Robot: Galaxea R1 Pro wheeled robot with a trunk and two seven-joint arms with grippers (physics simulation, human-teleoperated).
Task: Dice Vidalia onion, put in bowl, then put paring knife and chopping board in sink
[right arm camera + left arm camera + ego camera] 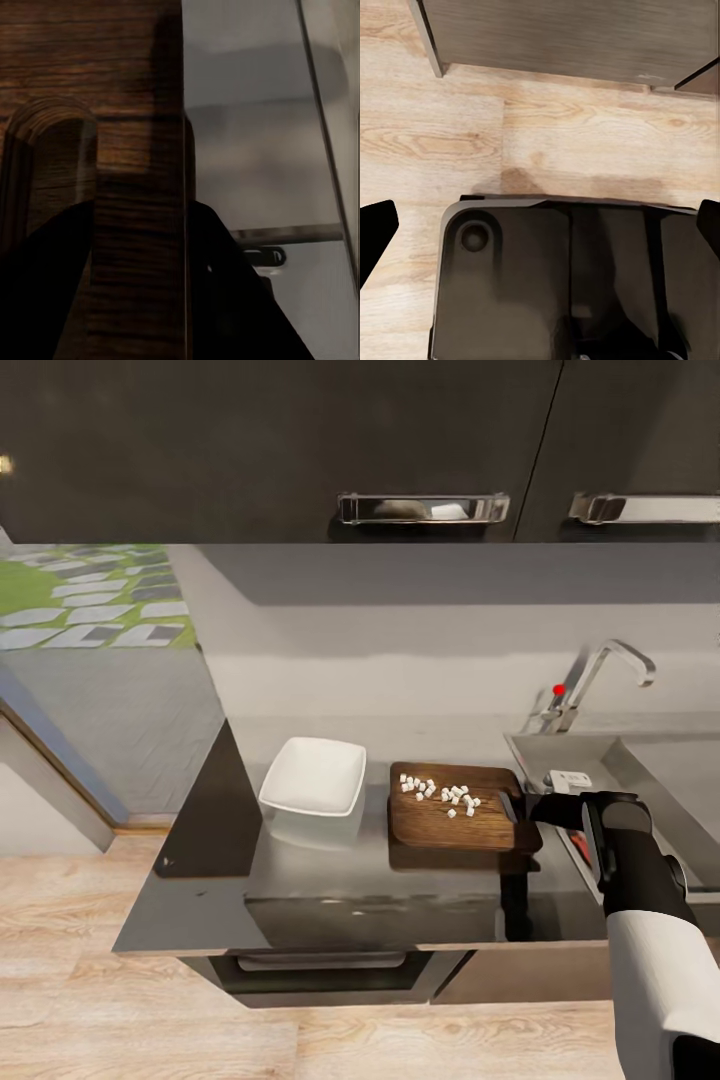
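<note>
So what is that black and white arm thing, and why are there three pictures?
It's a robot in a computer-made kitchen. The big picture comes from a camera on its head. The other two come from cameras by its hands.

On the grey countertop sit a white bowl and a brown chopping board with little white diced onion pieces on top. The right gripper pinches the board's edge; its camera shows the wood up close. The sink and faucet are beside it. The left gripper hangs open above the wooden floor.
</note>
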